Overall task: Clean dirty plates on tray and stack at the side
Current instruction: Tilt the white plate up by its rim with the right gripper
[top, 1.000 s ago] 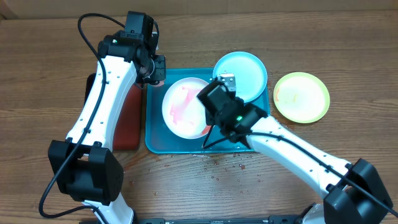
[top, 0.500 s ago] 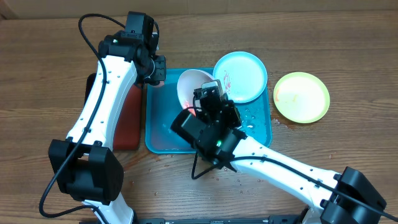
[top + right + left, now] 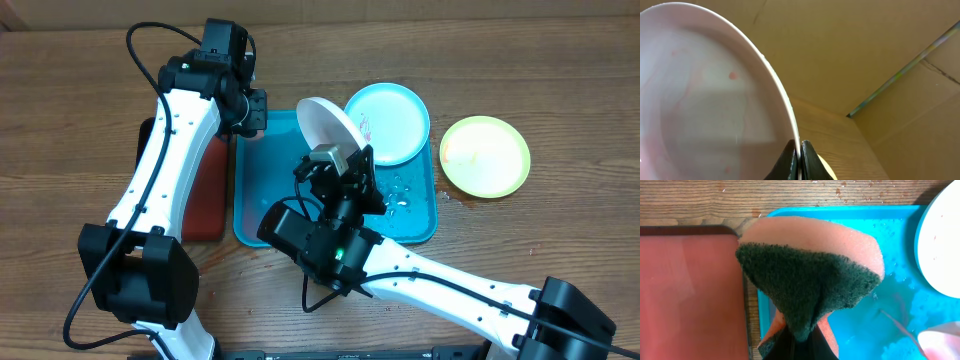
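Observation:
My right gripper (image 3: 345,150) is shut on the rim of the white plate (image 3: 328,124) and holds it upright on edge above the turquoise tray (image 3: 262,205). In the right wrist view the white plate (image 3: 705,95) shows faint red smears, with my fingers (image 3: 800,147) pinching its edge. The pale blue plate (image 3: 392,118) leans on the tray's far right corner. The yellow-green plate (image 3: 485,155) lies on the table to the right. My left gripper (image 3: 248,118) is shut on a pink and green sponge (image 3: 810,275) over the tray's far left corner (image 3: 860,325).
A red black-rimmed tray (image 3: 205,190) lies left of the turquoise tray; it also shows in the left wrist view (image 3: 690,290). Water drops lie on the tray's right side (image 3: 405,190). Red specks dot the wooden table (image 3: 360,265) in front of the tray.
My right gripper has lifted the white plate off the tray floor and tipped it from flat to upright. The right arm rose and turned its wrist. The left arm has not moved.

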`<state>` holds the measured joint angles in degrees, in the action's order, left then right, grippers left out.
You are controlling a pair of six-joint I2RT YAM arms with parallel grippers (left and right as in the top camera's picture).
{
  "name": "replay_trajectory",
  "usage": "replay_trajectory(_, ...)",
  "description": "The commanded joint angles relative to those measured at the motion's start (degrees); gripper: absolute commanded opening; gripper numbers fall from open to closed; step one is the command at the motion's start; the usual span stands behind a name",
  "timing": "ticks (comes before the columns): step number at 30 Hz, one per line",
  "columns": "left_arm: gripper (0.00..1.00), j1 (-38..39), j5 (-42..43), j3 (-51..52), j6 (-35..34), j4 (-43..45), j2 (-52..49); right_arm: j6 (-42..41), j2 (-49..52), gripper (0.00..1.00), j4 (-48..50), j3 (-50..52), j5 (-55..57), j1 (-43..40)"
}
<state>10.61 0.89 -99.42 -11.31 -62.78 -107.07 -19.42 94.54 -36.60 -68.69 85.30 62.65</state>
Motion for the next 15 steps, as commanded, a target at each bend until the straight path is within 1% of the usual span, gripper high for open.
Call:
replay_trajectory(1, 0.05, 0.0, 0.6, 0.3, -0.5, 0.2, -0.8, -0.1, -1.6, 0.04, 0.7, -1.6, 3.5, 0.4)
replay_trajectory(6, 0.04, 0.0, 0.6, 0.3, -0.5, 0.2, -0.8, -0.1, -1.5, 0.04, 1.7, -1.6, 0.7, 0.4)
replay_trajectory(15, 0.04, 0.0, 0.6, 0.3, -0.5, 0.2, -0.8, 0.0, -1.5, 0.04, 1.7, -1.6, 0.7, 0.4)
